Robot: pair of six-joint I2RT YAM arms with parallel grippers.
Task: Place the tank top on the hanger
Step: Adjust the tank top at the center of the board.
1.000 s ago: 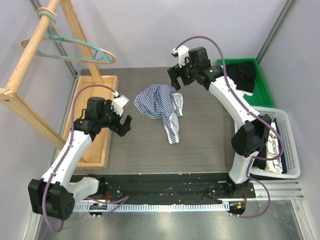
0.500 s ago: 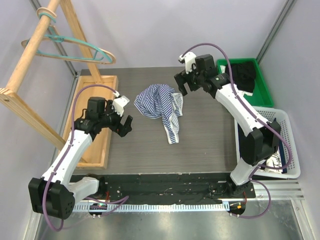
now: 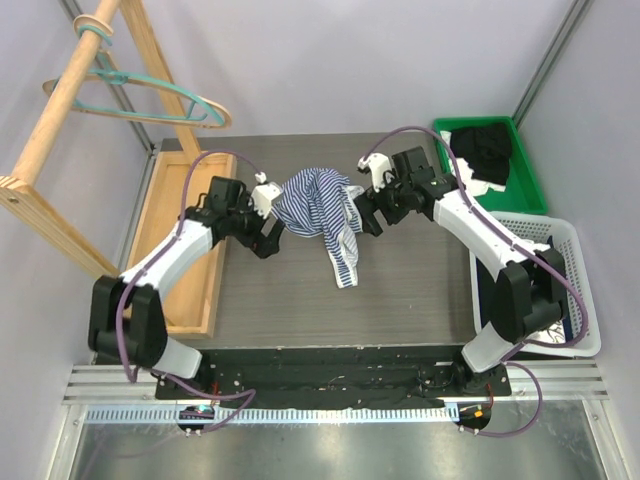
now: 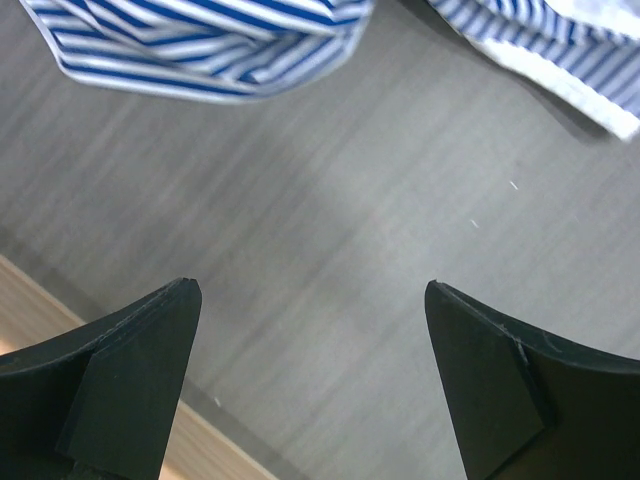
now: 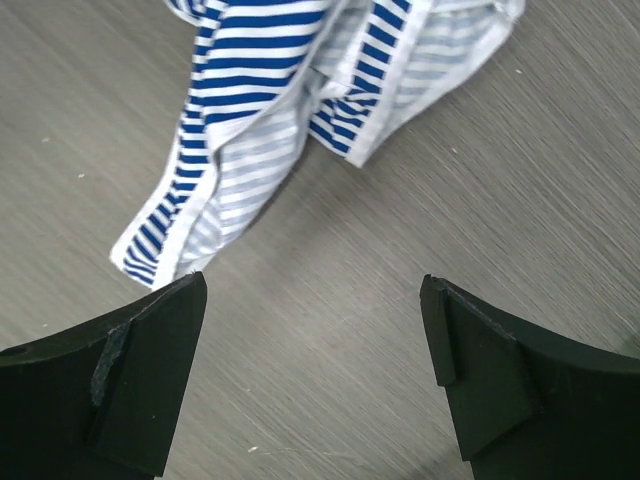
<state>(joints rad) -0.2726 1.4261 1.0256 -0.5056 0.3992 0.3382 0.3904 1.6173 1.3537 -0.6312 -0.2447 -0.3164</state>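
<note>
The tank top [image 3: 312,205], limp and light, lies bunched just beyond the wide-spread, empty left gripper [image 4: 308,288] and right gripper [image 5: 312,280]; its white-trimmed edges look best to pinch.

Crumpled striped tank top [image 3: 316,203] lies on table [image 3: 420,290]; teal hanger [image 3: 150,80] hangs on rack [image 3: 58,100].

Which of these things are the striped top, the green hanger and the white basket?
tank top [image 3: 315,205], overhead view, its bunched striped middle.
hanger [image 3: 160,82], overhead view, its teal shoulder curve.
white basket [image 3: 583,285], overhead view, its right wall.
</note>
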